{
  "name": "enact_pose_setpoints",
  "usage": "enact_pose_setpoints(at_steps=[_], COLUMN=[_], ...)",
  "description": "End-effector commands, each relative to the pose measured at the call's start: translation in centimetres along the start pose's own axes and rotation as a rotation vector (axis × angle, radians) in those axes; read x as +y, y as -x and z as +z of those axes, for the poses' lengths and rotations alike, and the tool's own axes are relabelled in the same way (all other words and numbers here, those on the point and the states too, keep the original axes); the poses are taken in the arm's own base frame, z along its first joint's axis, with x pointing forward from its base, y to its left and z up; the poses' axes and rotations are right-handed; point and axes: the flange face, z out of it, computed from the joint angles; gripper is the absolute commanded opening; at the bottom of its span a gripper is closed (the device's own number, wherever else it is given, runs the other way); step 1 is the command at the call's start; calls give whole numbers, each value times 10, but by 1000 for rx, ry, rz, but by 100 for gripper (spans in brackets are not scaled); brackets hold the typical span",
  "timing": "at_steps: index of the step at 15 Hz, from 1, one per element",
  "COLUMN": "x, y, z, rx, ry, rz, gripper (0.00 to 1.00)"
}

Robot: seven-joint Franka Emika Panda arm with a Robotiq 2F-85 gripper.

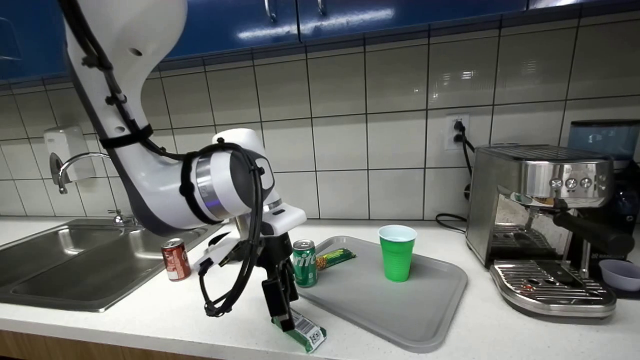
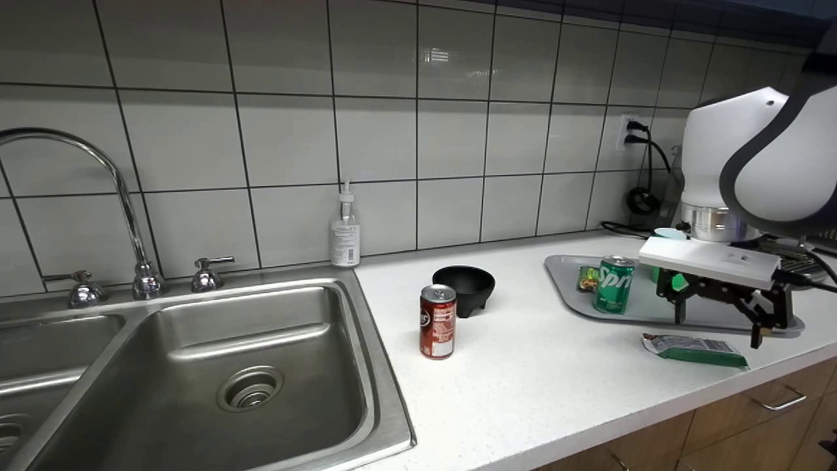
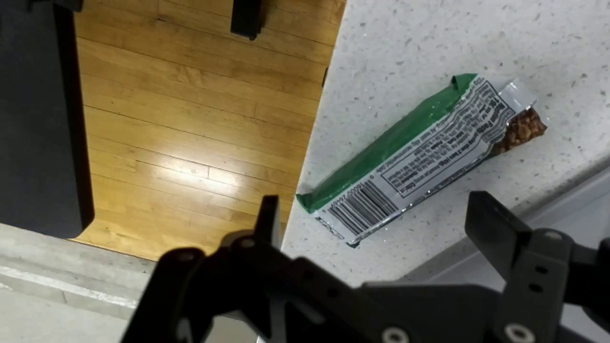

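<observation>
Glossy plastic wrapper [image 3: 405, 155]; matt claw [image 3: 373, 195]; satin metal sink [image 2: 307, 386].

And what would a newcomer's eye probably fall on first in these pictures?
Probably the white robot arm comes first: it hangs over the counter, its open gripper close to a green-and-silver wrapped bar near the counter's front edge. Next may come the bright green cup, standing on the gray tray. In both exterior views, the red can beside the sink also stands out.
</observation>
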Motion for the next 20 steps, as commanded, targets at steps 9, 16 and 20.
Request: enact_pose_setpoints(at_steps=[9,16,20], x=[-15,-17,-20], y=[5,-4,-7], z=[22,26,28], rx=[15,16,16], ry=[28,31,26], rz=[86,122,145], gripper=[100,100,100])
